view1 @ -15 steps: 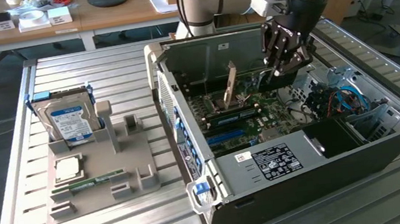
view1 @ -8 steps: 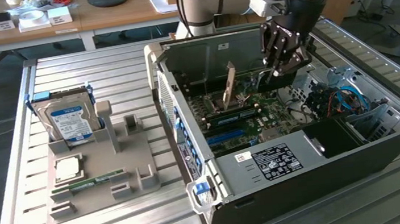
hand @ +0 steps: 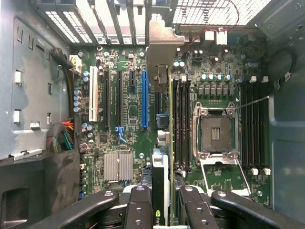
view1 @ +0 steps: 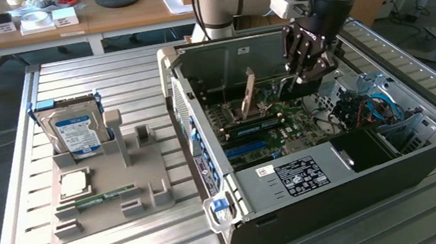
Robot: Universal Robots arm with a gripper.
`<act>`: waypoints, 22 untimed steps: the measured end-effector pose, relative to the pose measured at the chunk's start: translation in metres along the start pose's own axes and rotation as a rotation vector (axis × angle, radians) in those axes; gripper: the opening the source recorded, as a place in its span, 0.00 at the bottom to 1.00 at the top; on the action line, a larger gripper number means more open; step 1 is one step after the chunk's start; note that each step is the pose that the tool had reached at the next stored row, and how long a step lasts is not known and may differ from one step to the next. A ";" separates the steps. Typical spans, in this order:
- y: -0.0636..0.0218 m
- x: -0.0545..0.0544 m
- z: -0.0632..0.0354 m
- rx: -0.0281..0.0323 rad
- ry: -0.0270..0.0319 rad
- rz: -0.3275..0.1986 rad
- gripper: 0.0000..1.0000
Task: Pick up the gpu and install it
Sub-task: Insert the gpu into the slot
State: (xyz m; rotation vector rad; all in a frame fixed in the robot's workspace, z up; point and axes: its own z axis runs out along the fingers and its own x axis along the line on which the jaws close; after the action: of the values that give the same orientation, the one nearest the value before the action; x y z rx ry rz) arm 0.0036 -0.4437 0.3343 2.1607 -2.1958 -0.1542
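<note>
My gripper [view1: 308, 73] hangs inside the open computer case [view1: 316, 175], shut on the gpu [view1: 291, 90], which is held upright on edge above the motherboard. In the wrist view the gpu [hand: 159, 171] runs edge-on from between the black fingers [hand: 138, 205] toward the case's rear wall. Its silver end bracket [hand: 159, 43] is still short of the slot openings there. The card lies over the strip of board between the long blue slot [hand: 144, 100] and the memory slots [hand: 180, 124]. Whether its lower edge touches a slot is hidden.
On the exterior view's left a grey holder [view1: 144, 168] carries a blue-labelled hard drive [view1: 73, 130], a processor [view1: 74, 183] and a green memory stick [view1: 98, 198]. Case walls stand around the gripper; a grey power supply [view1: 292, 178] and blue cables [view1: 375, 109] lie well away from it. The processor socket [hand: 217, 133] lies beside the memory slots.
</note>
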 end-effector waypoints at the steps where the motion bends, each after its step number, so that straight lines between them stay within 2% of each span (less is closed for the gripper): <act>1: 0.0009 0.000 0.0001 0.0000 0.0000 0.000 0.27; 8: 0.0023 0.000 0.0003 0.0000 0.0000 0.000 0.27; 15: 0.0105 0.000 0.0014 0.0000 0.0000 0.000 0.27; 22: 0.0110 0.000 0.0015 0.0000 0.0001 0.000 0.27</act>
State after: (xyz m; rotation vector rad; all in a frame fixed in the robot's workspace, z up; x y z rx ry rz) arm -0.0075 -0.4437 0.3341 2.1608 -2.1957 -0.1541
